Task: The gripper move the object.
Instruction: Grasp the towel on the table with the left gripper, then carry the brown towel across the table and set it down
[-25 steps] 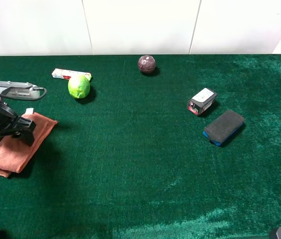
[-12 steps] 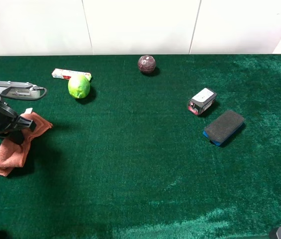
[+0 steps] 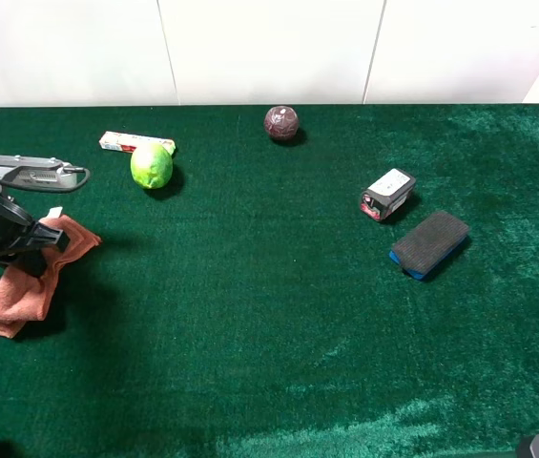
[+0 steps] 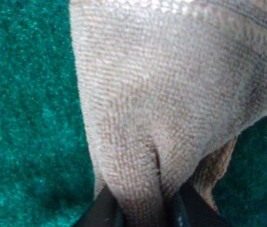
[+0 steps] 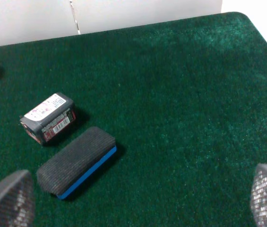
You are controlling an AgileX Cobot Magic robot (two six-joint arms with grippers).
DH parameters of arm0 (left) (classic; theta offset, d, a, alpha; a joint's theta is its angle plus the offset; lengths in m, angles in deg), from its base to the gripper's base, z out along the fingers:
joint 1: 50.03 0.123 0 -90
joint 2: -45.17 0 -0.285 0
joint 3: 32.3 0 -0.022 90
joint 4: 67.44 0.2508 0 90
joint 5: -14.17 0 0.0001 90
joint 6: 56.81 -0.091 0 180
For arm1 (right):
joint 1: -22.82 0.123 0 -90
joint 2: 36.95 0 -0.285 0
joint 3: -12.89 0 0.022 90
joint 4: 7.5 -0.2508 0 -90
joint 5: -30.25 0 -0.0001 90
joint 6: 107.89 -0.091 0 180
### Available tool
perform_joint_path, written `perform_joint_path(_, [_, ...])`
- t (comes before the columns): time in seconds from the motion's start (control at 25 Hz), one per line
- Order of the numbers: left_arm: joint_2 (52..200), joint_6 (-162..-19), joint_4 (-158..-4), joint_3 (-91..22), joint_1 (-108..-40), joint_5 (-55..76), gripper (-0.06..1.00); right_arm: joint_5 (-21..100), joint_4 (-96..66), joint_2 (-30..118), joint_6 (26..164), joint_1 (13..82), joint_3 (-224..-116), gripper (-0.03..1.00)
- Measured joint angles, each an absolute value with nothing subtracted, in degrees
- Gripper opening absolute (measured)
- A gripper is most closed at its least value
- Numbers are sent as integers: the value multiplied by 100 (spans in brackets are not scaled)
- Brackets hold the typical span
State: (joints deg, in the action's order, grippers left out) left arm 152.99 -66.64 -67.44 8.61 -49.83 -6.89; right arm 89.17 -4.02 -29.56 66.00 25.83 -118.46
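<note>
On my overhead feed the left gripper [image 3: 32,250] sits at the far left edge of the green felt table [image 3: 279,315], and I read its dark fingers [image 4: 100,213] as closed tight on a fold of the towel [image 3: 16,291]. My left wrist camera is almost filled by that towel [image 4: 171,94]. It is a salmon-orange terry cloth with a fine looped weave, gathered into a narrow vertical crease right where the two fingers pinch it. From above it looks bunched rather than flat. The gripped middle is crumpled beside the gripper, and both ends lie on the felt, one of them toward the near-left corner. A small white tag [image 3: 56,213] sticks up at its upper edge. The lime-green fruit [image 3: 152,164] lies near it, farther back and apart from it, just beside a white and red carton [image 3: 126,141]. The right gripper [image 5: 138,201] has its fingers spread wide with nothing between them. In front of it are the black-and-blue sponge block [image 5: 76,161] and a black battery pack [image 5: 48,117], lying close together but apart.
</note>
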Motion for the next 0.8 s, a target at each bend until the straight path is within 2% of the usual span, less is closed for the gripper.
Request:
perform_joint_path(0.24, [15299,-6664,-6744,816,-4983,-827,16,8917,-402,-2956,6600,2583,-11846,70])
perform_joint_path(0.48, [15233,-6664,-6744,445,-4983,-1517,16,8917,-402,-2956,6600,2583,-11846,70])
perform_joint_path(0.8, [14382,-6664,-6744,288,-4983,-2246,16,8917,-402,-2956,6600,2583,-11846,70])
